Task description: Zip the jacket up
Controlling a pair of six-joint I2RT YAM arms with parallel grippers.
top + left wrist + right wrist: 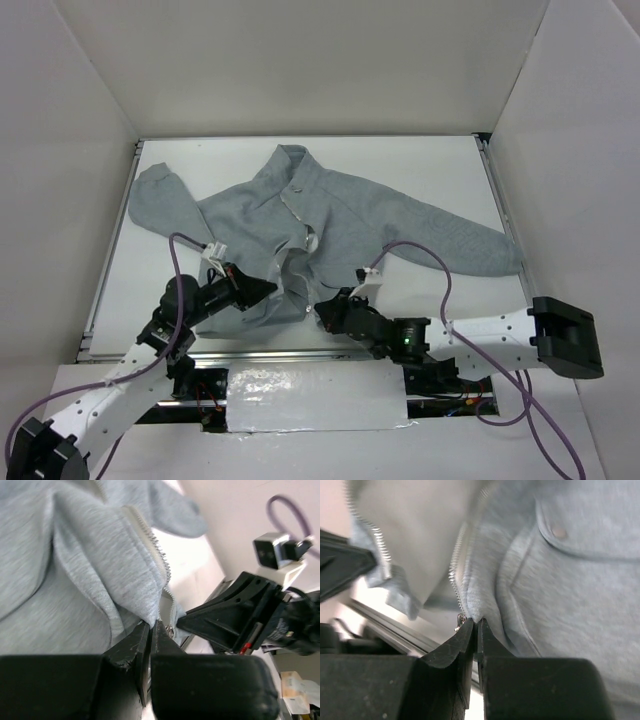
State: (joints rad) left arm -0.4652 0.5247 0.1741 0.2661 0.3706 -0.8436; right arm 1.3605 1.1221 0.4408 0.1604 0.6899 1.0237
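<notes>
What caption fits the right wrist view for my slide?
Right gripper pinching the jacket hem beside the unzipped zipper.

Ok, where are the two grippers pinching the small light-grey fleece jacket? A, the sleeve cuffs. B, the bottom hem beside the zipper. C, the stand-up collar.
B: the left gripper and right gripper are each shut on the jacket at its bottom hem, next to the pale zipper teeth.

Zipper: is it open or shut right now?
Open. The jacket front gapes at the hem, and the right wrist view shows its two tooth rows apart, not joined.
</notes>
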